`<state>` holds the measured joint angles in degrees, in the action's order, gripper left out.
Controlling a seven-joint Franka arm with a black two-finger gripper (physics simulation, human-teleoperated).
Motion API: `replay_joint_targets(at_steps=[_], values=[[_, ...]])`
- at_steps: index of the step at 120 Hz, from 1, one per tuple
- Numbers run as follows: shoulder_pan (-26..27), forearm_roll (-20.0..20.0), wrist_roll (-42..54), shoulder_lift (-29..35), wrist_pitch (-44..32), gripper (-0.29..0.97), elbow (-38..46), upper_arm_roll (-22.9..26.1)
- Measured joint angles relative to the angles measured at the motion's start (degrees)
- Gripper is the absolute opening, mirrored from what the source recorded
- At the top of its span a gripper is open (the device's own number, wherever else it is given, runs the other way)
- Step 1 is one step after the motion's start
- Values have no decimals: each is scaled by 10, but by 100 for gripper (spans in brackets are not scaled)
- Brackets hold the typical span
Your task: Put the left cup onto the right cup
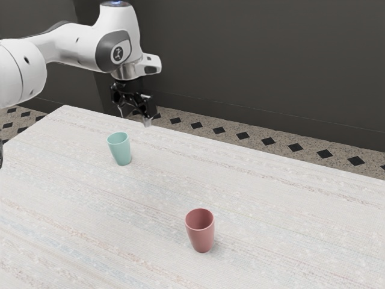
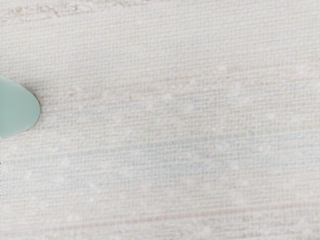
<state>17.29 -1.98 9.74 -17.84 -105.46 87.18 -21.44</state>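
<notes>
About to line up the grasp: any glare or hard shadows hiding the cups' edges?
Exterior view: soft, even light, no glare on the table; the teal cup and pink cup cast only faint shadows at their bases; the black gripper blends into the dark wall. Wrist view: flat light, the teal cup's edge clear against the pale table.

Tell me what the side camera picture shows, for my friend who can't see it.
A white robot arm hangs its black gripper over a pale table, close above an upright teal cup. A dusty-red cup stands upright nearer the camera, toward the exterior view's right, apart from the teal one.
</notes>
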Motion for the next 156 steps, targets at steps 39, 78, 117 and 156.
replay_joint_targets(at_steps=[39,78,117,156], values=[[-43,-8,2,-55,-48,66,-4,12],[-90,-20,11,-100,-83,66,-17,35],[-133,-22,16,-142,-88,66,-64,65],[-168,-34,20,-199,-78,66,-133,77]])
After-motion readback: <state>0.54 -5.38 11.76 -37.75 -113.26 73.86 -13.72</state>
